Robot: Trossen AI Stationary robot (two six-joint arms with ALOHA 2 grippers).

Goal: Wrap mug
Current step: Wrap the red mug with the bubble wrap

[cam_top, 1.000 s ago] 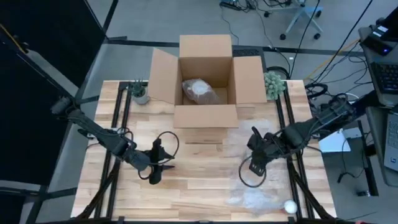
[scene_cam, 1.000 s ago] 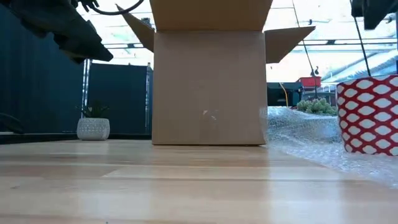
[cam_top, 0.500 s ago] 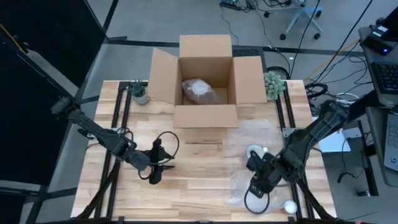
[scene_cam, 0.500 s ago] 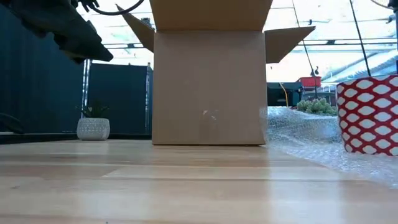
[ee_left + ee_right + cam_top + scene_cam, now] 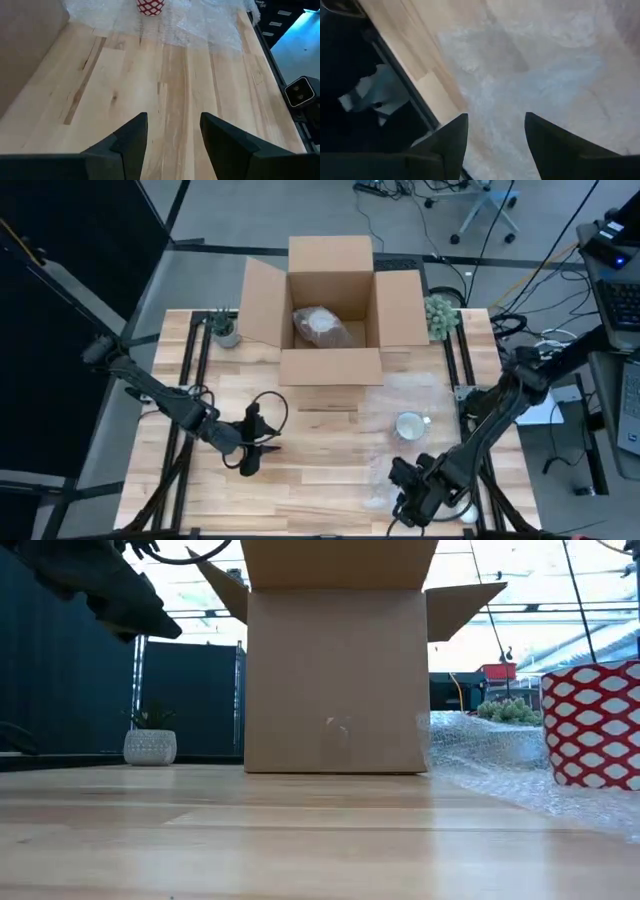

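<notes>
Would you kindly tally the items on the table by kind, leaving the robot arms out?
Mugs: 1, red and white
Cardboard boxes: 1, open
Bubble wrap sheets: 1, under the mug
Wrapped bundles inside the box: 1
Small potted plants: 2, one in a white pot, one bushy
Small white balls: 1
Total: 7

Left arm reaching in from the bench's (image 5: 320, 450) left edge, elbow low, wrist stretched toward the bench's middle. Left gripper (image 5: 252, 462) poised above the bare wood left of centre, fingers (image 5: 129, 142) parted, nothing between them. Right arm folded down from the bench's right side, forearm slanting toward the near edge. Right gripper (image 5: 408, 505) low by the bench's near right corner, fingers (image 5: 451, 140) spread apart, empty.
</notes>
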